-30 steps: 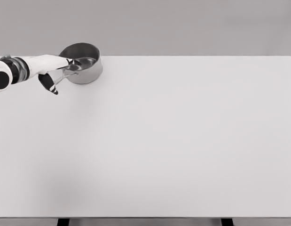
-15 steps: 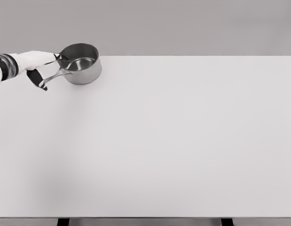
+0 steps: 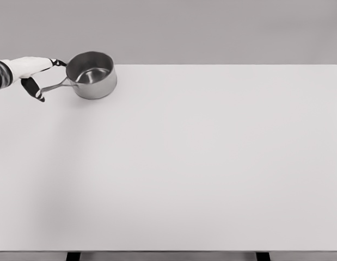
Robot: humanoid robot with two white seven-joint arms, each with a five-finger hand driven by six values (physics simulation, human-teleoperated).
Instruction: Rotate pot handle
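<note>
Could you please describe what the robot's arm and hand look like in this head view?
Only the left hand shows, at the far left edge. Its back is a smooth white shell, with black parts on the fingers and thumb. A dark band with pale rings circles the wrist. No cables or markings are discernible.

view: single head camera | position: above the table's (image 3: 212, 163) near edge, looking down and forward across it | range: far enough to take in nearly the whole tabletop and the grey backdrop | overlap: no second view to share with
</note>
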